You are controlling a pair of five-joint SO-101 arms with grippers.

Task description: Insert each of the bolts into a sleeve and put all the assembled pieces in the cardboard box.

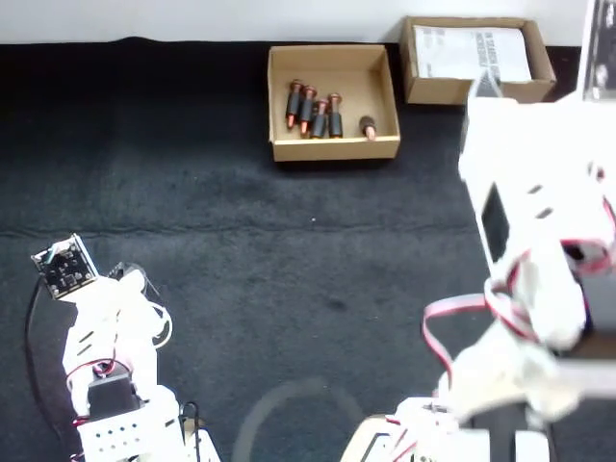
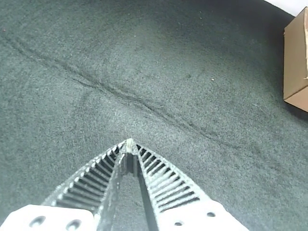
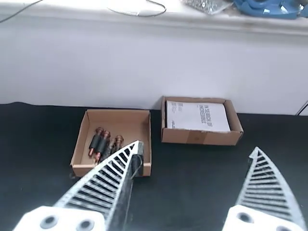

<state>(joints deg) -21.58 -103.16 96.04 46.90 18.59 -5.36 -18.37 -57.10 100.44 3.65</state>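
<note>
The open cardboard box [image 1: 333, 148] stands at the back middle of the black mat. Several assembled pieces [image 1: 313, 110], dark sleeves with copper bolts through them, lie side by side inside, and one more [image 1: 368, 126] lies apart toward the box's right wall. My right gripper [image 3: 196, 149] is open and empty, held high and looking down on the box [image 3: 126, 126] and the pieces [image 3: 102, 142]. My left gripper [image 2: 129, 144] is shut with nothing in it, low over bare mat at the front left, with the box's corner [image 2: 296, 62] far off.
A second, shallower cardboard box [image 1: 478, 89] holding a printed sheet sits to the right of the first one. The right arm [image 1: 539, 250] rises tall at the right side. The left arm [image 1: 106, 356] is folded at the front left. A crease runs across the mat.
</note>
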